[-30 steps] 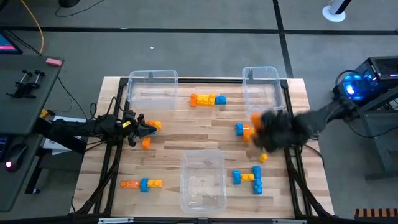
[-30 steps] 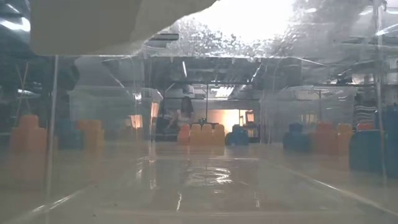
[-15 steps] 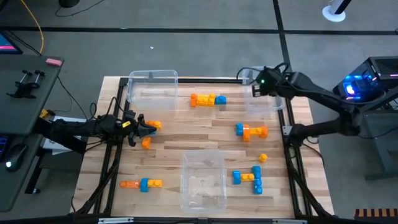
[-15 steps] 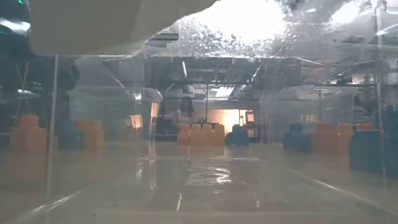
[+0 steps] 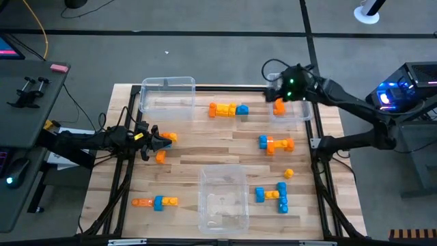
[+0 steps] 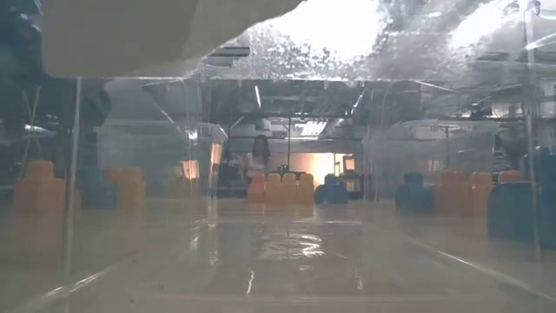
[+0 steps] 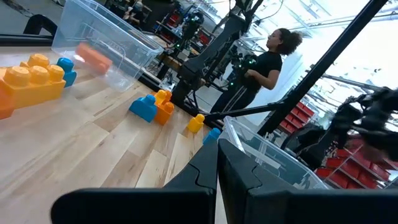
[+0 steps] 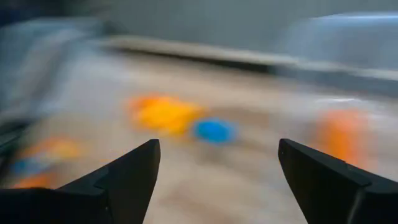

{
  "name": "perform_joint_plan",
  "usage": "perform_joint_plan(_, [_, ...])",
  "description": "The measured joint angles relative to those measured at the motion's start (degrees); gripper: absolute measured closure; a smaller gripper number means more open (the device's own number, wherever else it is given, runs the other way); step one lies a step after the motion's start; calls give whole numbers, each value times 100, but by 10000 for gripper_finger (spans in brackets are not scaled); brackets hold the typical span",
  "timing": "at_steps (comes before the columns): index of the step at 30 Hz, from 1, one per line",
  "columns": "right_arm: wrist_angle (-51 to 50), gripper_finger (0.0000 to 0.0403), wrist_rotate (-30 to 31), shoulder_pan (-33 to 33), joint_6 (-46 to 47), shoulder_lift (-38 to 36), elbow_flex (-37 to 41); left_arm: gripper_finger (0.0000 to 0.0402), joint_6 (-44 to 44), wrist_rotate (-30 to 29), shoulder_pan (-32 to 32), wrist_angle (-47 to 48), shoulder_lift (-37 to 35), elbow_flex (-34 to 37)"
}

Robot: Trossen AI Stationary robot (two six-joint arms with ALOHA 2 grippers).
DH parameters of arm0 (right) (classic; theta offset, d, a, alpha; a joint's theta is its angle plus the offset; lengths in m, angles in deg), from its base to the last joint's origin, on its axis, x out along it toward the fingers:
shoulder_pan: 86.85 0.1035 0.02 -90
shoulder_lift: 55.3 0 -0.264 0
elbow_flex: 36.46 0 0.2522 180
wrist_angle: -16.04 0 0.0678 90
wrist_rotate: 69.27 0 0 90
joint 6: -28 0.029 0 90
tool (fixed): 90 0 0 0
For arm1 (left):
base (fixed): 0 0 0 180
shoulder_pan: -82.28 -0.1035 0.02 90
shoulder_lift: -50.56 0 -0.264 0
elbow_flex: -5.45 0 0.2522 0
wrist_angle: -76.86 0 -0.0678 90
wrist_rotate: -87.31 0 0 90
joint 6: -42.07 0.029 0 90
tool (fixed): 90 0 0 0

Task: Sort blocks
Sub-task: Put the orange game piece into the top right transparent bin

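My right gripper hangs open over the clear far-right bin, with nothing between its fingers. An orange block shows inside that bin, just below the gripper. At the table's left, my left gripper is shut and high over the wood. It stands beside a yellow block and an orange block. Other blocks lie on the table: a row at the far middle and a cluster at the right.
A clear bin stands at the far left and another at the near middle. More blocks lie near right, near left and singly. A person stands beyond the table.
My right gripper has swung from the table's right middle up toward the far edge, to above the far-right bin, and has opened there. The orange block has left it and now shows inside that bin.
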Motion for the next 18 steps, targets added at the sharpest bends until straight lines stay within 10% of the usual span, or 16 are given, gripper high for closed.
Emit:
perform_joint_plan(10, [-1894, 97, 962, 3301, 3423, 768, -2, 401, 1, -1, 0, 0, 0, 2])
perform_joint_plan(18, [-2908, 97, 1512, 4040, 5856, 2216, 9, 401, -1, -1, 0, -2, 0, 1])
